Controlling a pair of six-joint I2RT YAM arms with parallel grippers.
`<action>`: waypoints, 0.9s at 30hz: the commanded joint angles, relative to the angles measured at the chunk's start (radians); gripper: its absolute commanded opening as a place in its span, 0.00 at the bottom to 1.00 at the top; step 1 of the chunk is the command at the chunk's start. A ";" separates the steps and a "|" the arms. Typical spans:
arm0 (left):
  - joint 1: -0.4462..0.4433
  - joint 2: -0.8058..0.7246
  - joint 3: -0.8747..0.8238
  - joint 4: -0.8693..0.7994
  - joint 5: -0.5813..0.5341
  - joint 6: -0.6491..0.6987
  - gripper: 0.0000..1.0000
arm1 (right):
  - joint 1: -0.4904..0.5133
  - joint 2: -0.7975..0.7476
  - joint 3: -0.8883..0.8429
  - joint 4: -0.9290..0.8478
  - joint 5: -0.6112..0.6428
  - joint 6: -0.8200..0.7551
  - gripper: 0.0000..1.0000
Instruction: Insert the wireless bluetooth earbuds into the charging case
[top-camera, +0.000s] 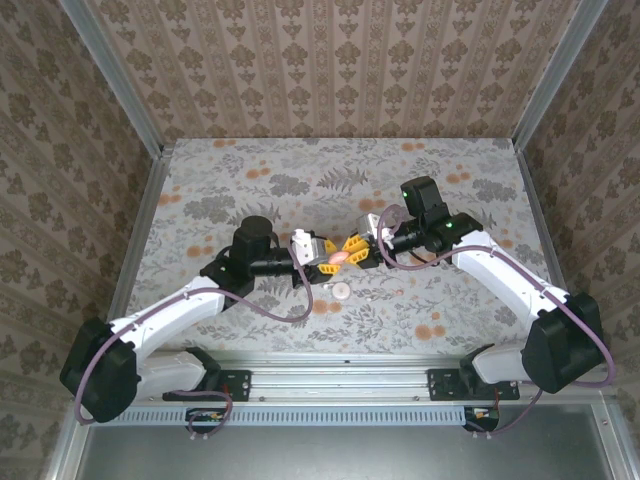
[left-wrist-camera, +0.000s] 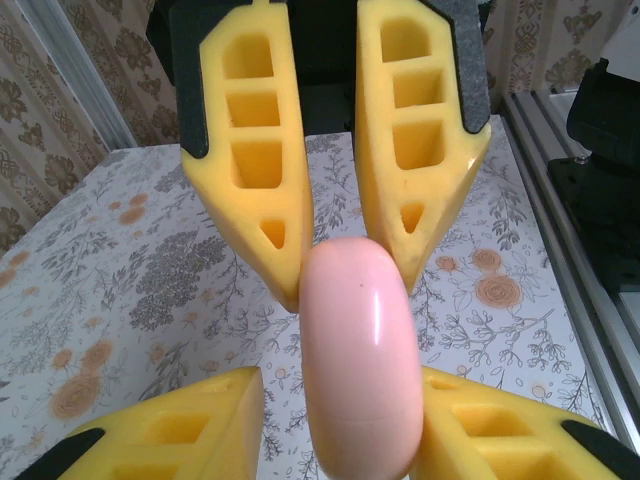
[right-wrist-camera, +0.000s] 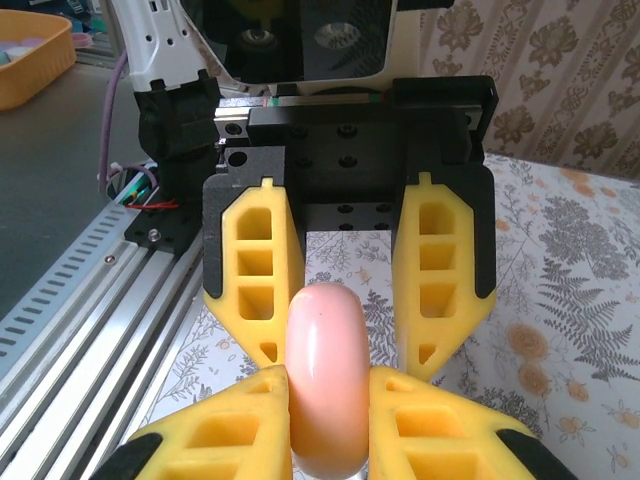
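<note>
The charging case, a smooth salmon-pink puck, hangs edge-on above the table's middle between both grippers. My right gripper is shut on it; in the right wrist view both yellow fingers press the charging case around the right gripper. My left gripper stands open around the same case: in the left wrist view one finger of the left gripper touches it and the other stands clear. A small pale whitish piece, seemingly an earbud, lies on the table just below the grippers.
The floral table is walled at the back and both sides. An aluminium rail runs along the near edge. An orange basket sits off the table beyond that rail.
</note>
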 joint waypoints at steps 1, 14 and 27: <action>0.010 0.006 0.018 0.031 0.042 -0.018 0.39 | 0.001 -0.013 0.017 0.010 -0.044 -0.014 0.19; 0.011 0.004 0.025 0.032 0.055 -0.029 0.33 | 0.002 -0.001 0.016 -0.003 -0.038 -0.023 0.19; 0.025 0.013 0.012 0.049 0.016 -0.039 0.19 | 0.002 -0.039 -0.012 0.048 0.058 0.038 0.44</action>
